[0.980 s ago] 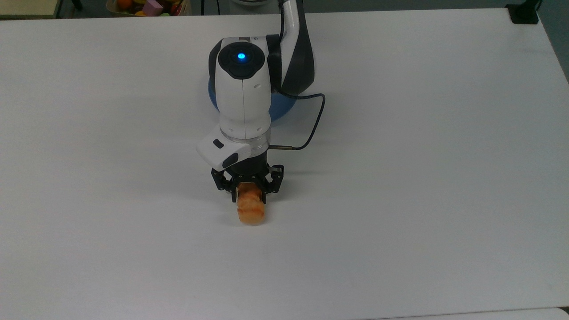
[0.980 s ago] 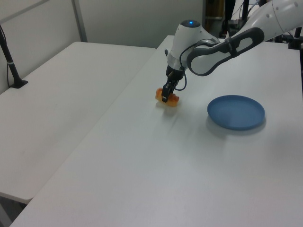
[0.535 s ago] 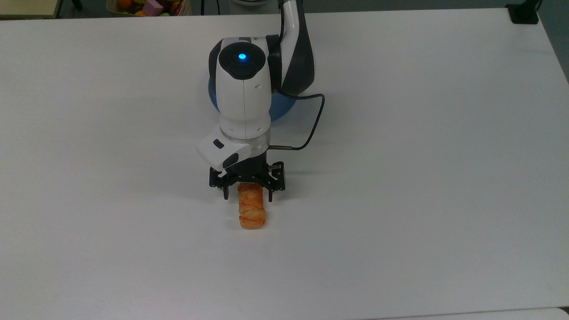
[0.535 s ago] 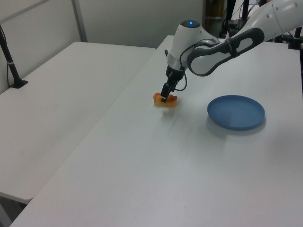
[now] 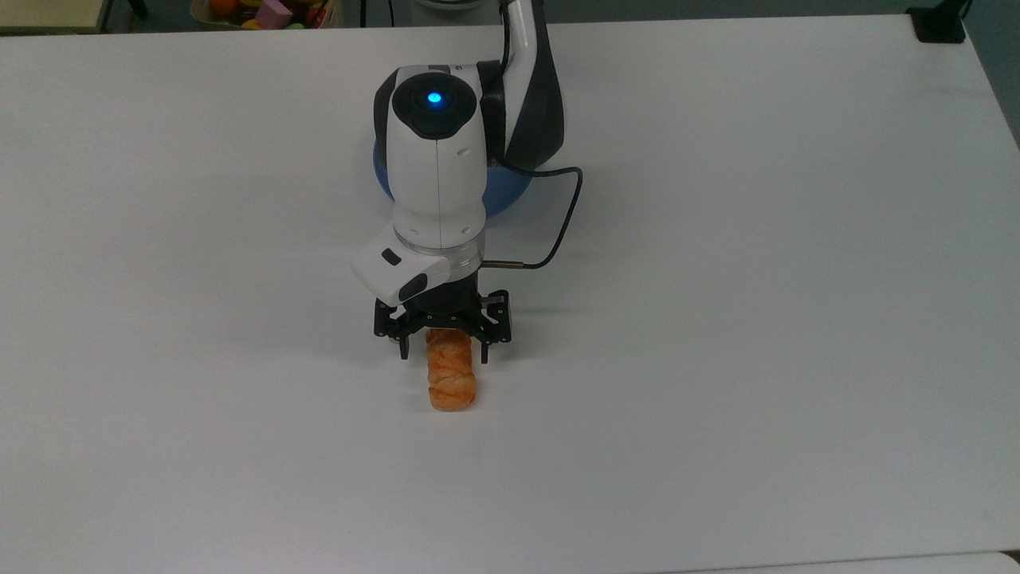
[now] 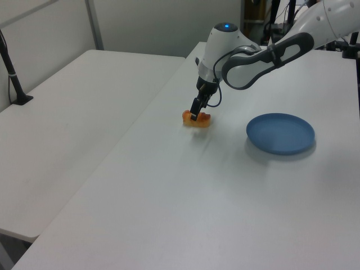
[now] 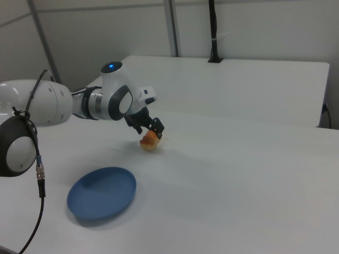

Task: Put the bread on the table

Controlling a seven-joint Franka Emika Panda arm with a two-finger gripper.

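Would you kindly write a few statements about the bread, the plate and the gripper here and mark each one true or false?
1. The bread lies on the white table. True.
2. The bread sits on the blue plate. False: it lies on the table, apart from the plate.
3. The gripper is open, its fingers either side of the bread's end. True.
4. The blue plate holds a second pastry. False: nothing lies on it.
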